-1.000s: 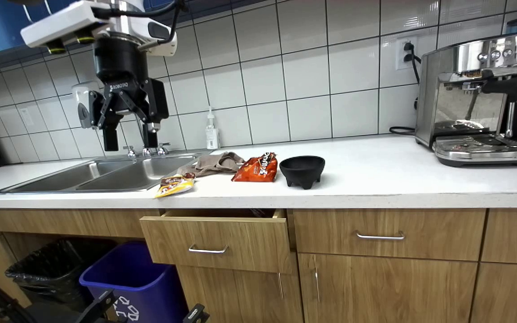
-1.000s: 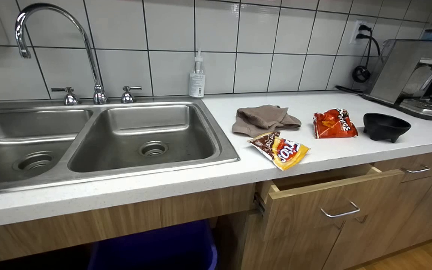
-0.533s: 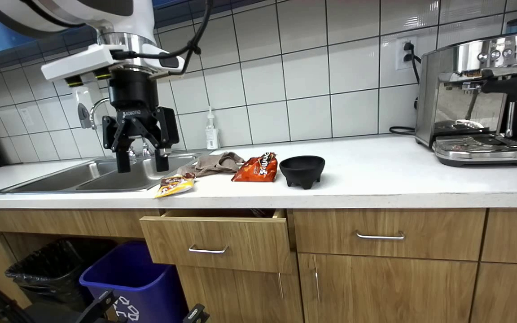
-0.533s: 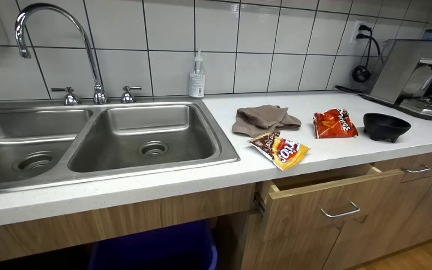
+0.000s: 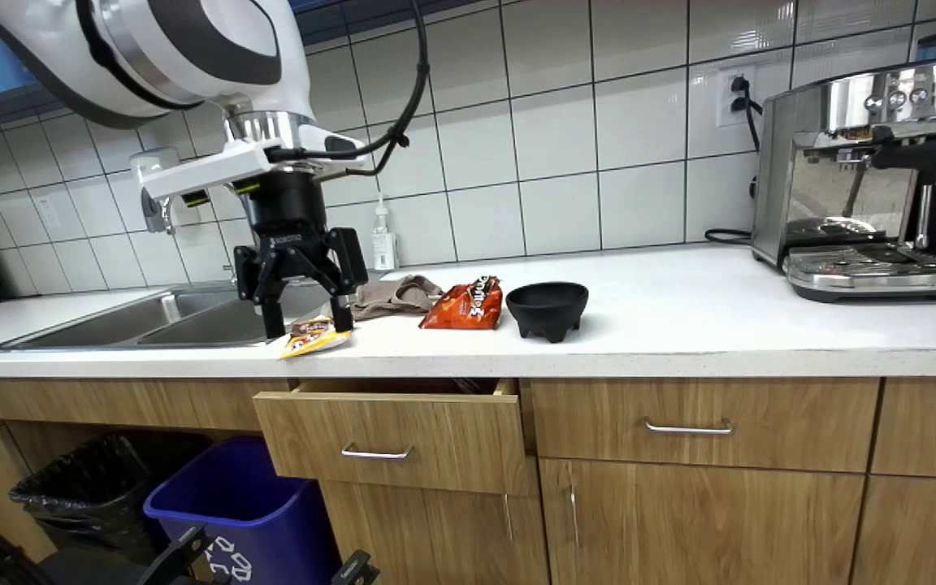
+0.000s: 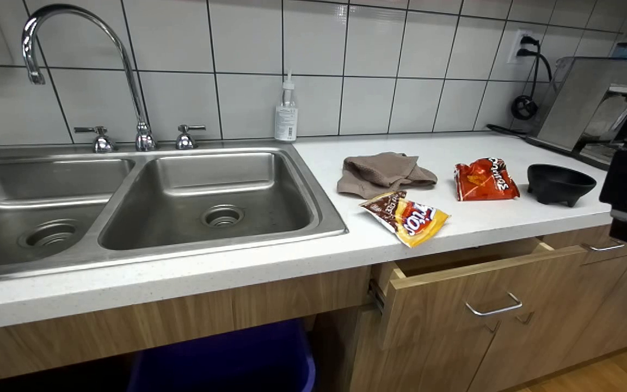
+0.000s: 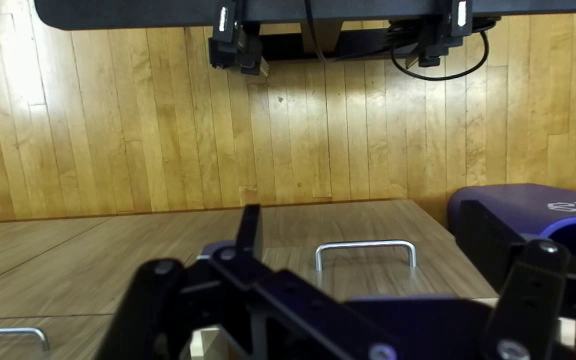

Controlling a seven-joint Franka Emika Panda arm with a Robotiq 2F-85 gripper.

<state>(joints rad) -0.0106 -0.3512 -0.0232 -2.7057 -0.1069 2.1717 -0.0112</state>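
The gripper [image 5: 308,323] hangs with jaws released, wide apart. In the wrist view a metal handle [image 7: 365,244] shows between its fingers [image 7: 250,227]; the drawer [image 6: 433,305] bearing it stands partly out below the counter [image 6: 449,147], on which a yellow bag [image 6: 414,220] lies beside a cloth [image 6: 384,174].

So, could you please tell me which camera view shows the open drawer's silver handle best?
The wrist view: the silver handle appears largest there, unblocked, seen from above and visually framed by the open tool. Both exterior views also show it whole, but smaller, on the front of the open drawer.
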